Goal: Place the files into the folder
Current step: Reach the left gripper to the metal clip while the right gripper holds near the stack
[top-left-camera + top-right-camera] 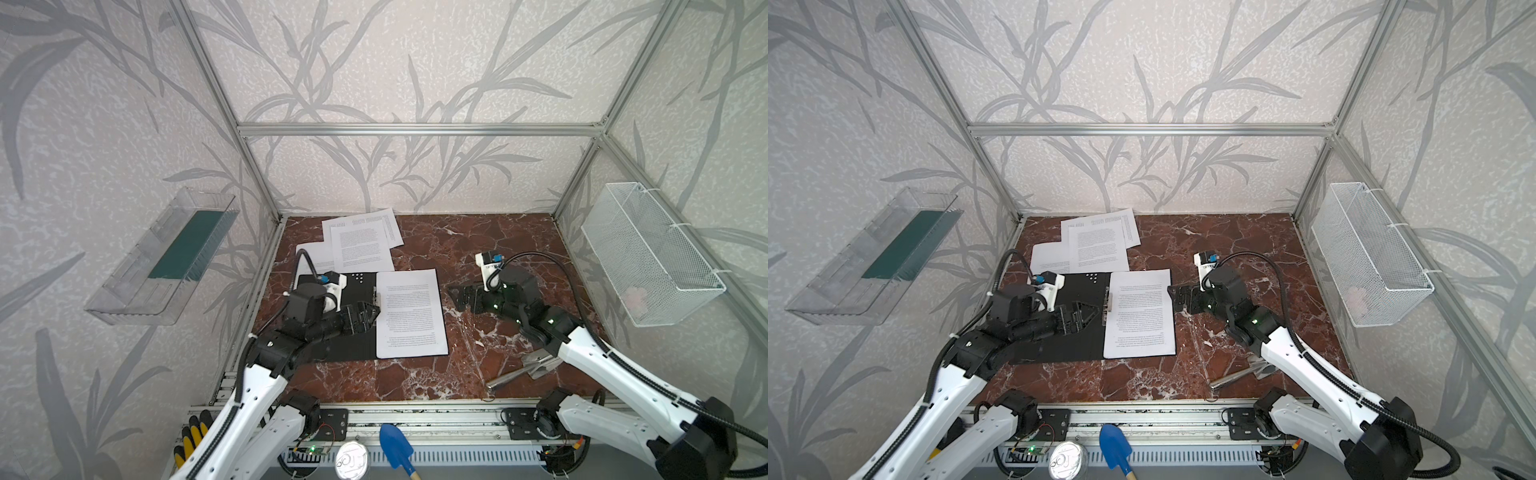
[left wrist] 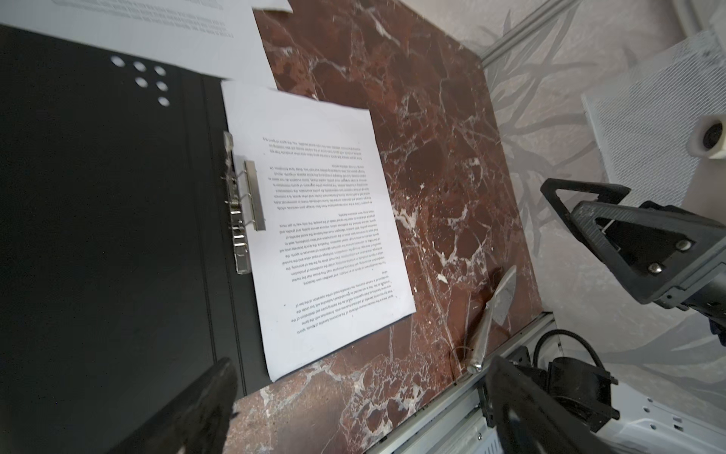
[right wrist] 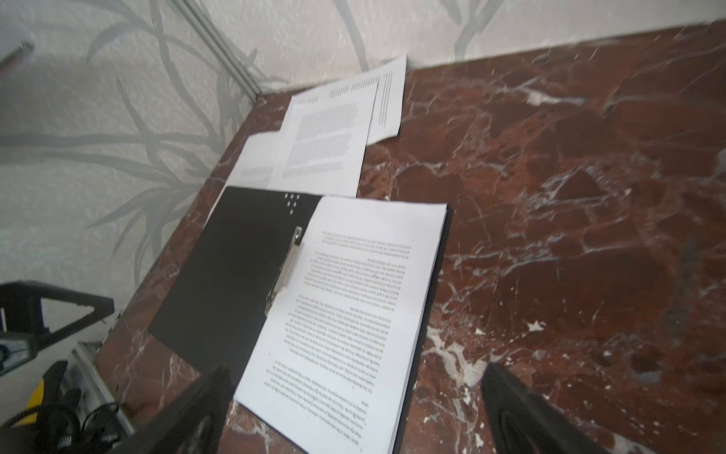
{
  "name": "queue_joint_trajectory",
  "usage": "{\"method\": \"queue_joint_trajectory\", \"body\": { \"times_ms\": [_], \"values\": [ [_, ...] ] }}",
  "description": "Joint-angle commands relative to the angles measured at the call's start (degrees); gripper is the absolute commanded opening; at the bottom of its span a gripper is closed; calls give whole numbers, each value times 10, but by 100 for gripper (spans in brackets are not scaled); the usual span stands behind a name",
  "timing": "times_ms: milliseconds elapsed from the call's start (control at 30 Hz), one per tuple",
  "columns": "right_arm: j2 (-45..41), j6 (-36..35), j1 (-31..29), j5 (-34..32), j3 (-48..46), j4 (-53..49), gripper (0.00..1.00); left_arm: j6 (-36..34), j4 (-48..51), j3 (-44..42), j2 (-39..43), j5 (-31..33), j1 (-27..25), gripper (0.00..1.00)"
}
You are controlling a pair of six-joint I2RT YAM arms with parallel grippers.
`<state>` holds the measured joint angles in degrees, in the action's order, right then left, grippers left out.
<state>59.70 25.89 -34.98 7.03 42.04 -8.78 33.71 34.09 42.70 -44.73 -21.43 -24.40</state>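
Note:
The folder (image 1: pixel 357 347) (image 1: pixel 1075 340) lies open on the marble table, black inside up. Printed white files (image 1: pixel 409 313) (image 3: pixel 353 314) lie on its right half, with the metal clip (image 2: pixel 243 204) over their inner edge. Several more files (image 1: pixel 359 241) (image 3: pixel 326 145) lie loose and overlapping behind the folder, near the back left corner. My left gripper (image 1: pixel 372 316) (image 2: pixel 359 373) hangs open and empty over the folder's left half. The right gripper (image 1: pixel 457 297) (image 3: pixel 355 375) stands open just right of the filed sheets, holding nothing.
A metal trowel (image 1: pixel 523 368) lies on the table under the right arm. A white mesh basket (image 1: pixel 652 253) hangs on the right wall, a clear tray (image 1: pixel 162 257) on the left wall. A blue scoop (image 1: pixel 395 446), a tin (image 1: pixel 351 461) and gloves (image 1: pixel 193 436) sit by the front rail.

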Motion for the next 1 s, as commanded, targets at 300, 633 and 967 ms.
{"method": "queue_joint_trajectory", "body": {
  "times_ms": [300,633,967],
  "values": [
    [31,27,1,79,-134,207,96,37,-124,38,-271,225,-95,81],
    [43,47,1,107,-154,258,97,24,-16,223,-503,261,-81,39],
    [66,57,1,125,-151,269,96,23,22,269,-566,295,-63,38]
  ]
}}
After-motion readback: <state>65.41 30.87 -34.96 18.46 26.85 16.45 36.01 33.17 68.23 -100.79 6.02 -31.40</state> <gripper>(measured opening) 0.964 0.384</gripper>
